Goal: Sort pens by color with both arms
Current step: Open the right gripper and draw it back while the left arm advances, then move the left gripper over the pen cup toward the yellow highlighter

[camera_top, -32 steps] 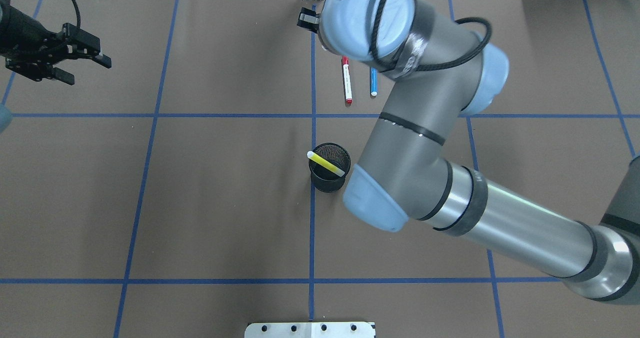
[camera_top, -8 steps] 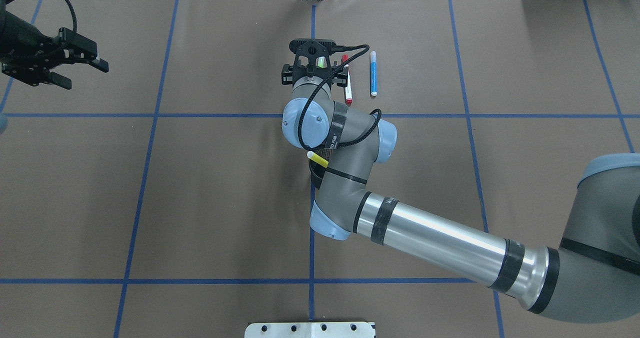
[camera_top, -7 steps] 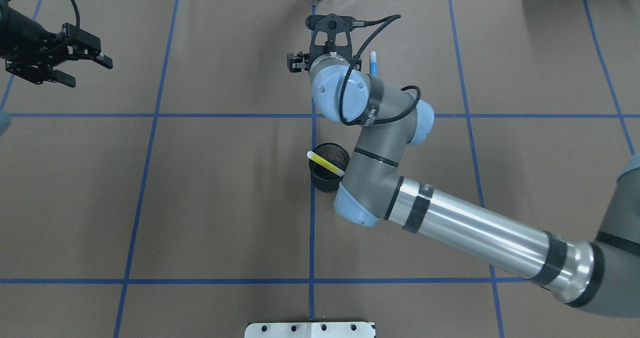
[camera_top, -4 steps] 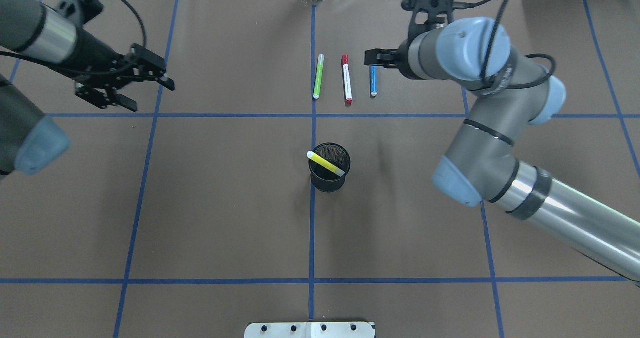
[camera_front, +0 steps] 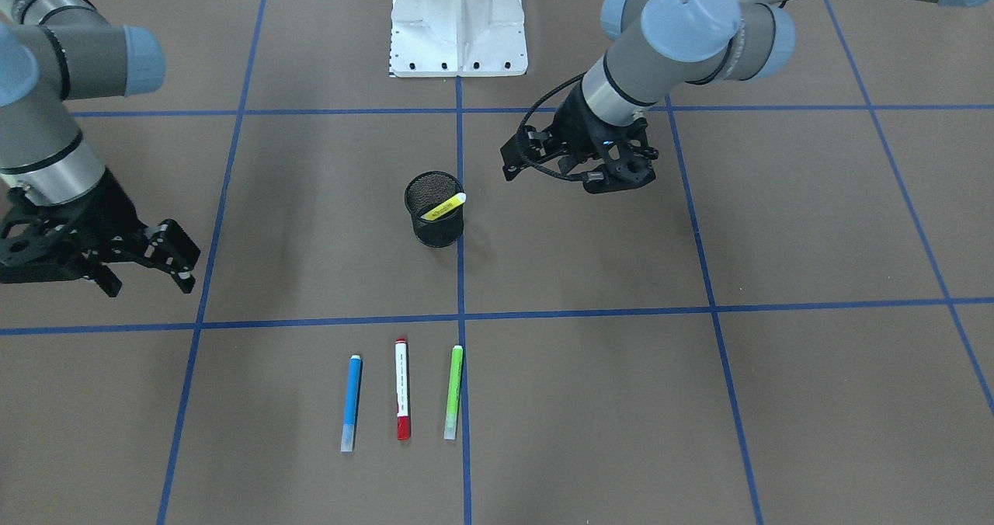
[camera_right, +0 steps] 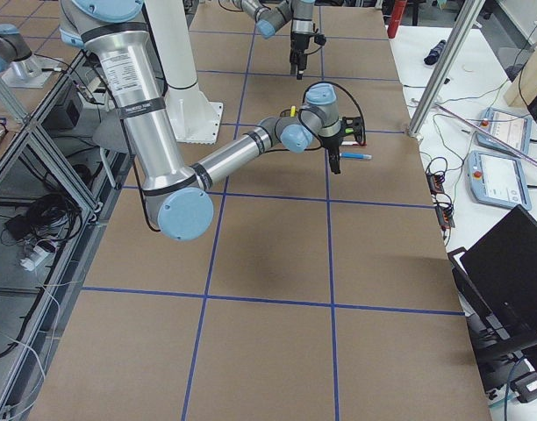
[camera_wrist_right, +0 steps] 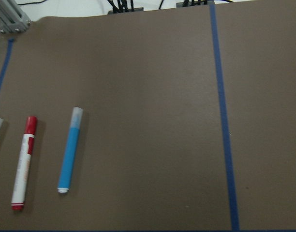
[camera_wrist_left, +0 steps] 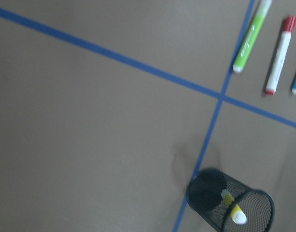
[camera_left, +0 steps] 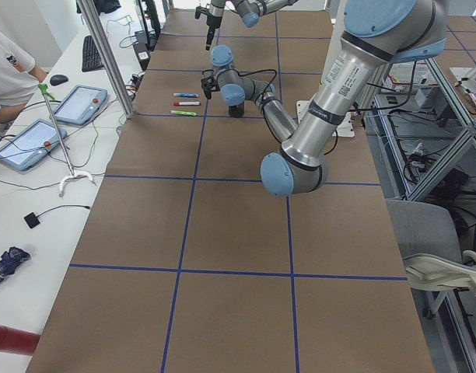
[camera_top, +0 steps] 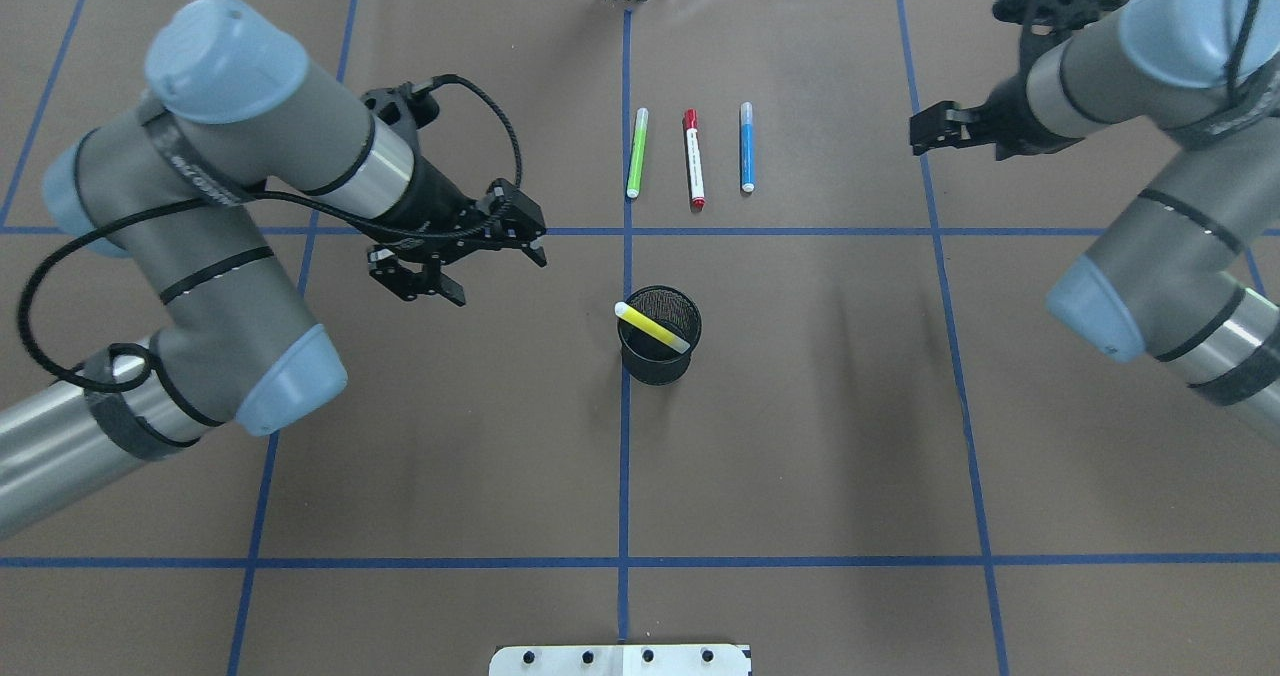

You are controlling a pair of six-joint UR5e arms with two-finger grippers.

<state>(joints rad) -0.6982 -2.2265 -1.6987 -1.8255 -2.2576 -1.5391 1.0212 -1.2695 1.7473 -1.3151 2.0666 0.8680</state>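
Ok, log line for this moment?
green pen, red pen, blue pen: laid in a row | yellow pen: in cup | left pincer: open, empty, near cup | right pincer: open, empty, clear of pens

The blue pen (camera_top: 746, 146), red-and-white pen (camera_top: 693, 159), green pen (camera_top: 635, 153) and yellow pen (camera_top: 652, 327) contrast with a black mesh cup (camera_top: 655, 368).
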